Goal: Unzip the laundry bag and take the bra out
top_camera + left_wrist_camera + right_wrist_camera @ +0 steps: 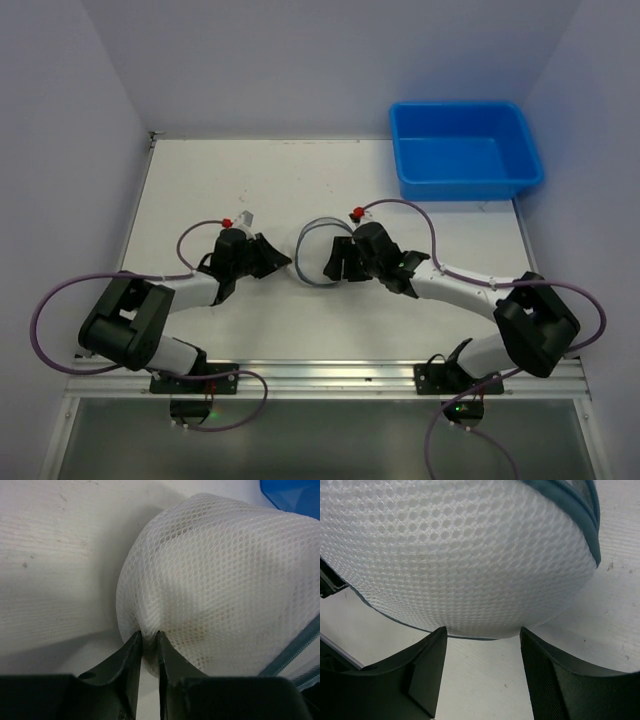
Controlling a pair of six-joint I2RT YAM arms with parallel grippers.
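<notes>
Jaws, top view: my left gripper [268,256] and right gripper [337,262] are flanking the laundry bag [313,245], blue bin [465,150] sitting well beyond it. Left wrist: my fingers [131,655] are pinching the bag's mesh edge. Right wrist: my jaws are standing spread, bag rim just past their tips.

1. From above, the laundry bag [316,250] shows only as a thin dark rim. Its white mesh is hard to tell from the desk [250,180].
2. In that view the fingertips of the left claw [278,262] and right claw [336,264] are visible at the bag.
3. The left wrist view cuts the bag at the right edge and shows only a corner of the blue bin [292,492].
4. The right wrist view cuts the bag at the top and left.
5. What lies inside the mesh cannot be made out.
</notes>
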